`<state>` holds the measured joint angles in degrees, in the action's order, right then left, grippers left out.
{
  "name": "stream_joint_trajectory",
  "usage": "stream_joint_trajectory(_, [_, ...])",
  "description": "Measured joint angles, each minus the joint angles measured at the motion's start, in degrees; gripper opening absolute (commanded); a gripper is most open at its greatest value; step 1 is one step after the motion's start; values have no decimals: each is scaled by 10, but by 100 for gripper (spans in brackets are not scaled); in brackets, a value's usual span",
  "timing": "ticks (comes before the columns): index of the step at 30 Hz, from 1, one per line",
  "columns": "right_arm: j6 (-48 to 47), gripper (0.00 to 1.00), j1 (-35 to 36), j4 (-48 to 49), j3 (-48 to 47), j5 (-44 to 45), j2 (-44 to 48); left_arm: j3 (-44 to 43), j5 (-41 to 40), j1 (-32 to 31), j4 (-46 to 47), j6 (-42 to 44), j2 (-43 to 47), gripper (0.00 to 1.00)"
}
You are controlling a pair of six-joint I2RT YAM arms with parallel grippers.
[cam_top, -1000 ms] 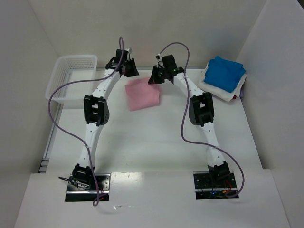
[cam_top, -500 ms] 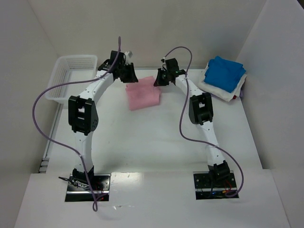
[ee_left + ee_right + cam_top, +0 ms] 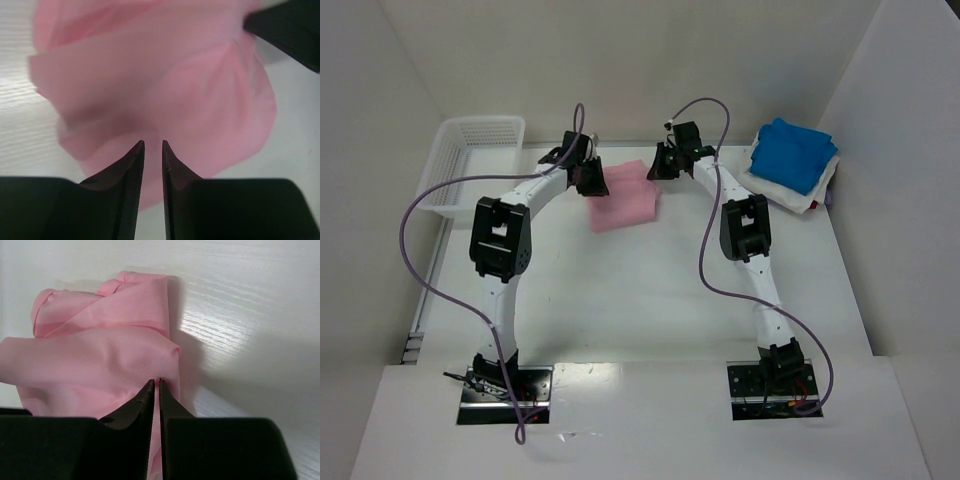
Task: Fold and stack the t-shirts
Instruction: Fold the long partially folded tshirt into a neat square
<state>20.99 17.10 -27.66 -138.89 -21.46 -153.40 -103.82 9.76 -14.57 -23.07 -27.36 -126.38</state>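
Note:
The light pink t-shirt [image 3: 625, 198] lies folded at the table's far middle. My left gripper [image 3: 590, 178] is at its far left corner and my right gripper [image 3: 658, 166] at its far right corner. In the left wrist view the fingers [image 3: 131, 165] stand a thin gap apart with pink cloth [image 3: 165, 90] bunched between and beyond them. In the right wrist view the gripper [image 3: 155, 385] is pinched shut on a fold of the pink shirt [image 3: 100, 350]. The bright blue t-shirt [image 3: 793, 152] lies folded on the white t-shirt [image 3: 788, 197] at the far right.
A white mesh basket [image 3: 470, 165] stands at the far left. White walls close in the table at the back and on both sides. Purple cables loop off both arms.
The left gripper has come in onto the pink shirt's far left corner, and the right gripper has shifted a little to the right. The left arm's elbow swung left and then partly back. The shirt's far edge now looks bunched up.

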Motion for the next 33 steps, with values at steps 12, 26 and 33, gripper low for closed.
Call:
stream_joint_trajectory(12, [2,15,0,0,0,-4,0,-81,-49,35,10,0,-91,28])
stream_joint_trajectory(26, [1,18,-5,-1,-15,3,-4,-130,-50,73,16,1,-124,32])
stream_joint_trajectory(33, [1,30,-25,-2,-46,9,-4,-154,-33,89,14,6,-134,44])
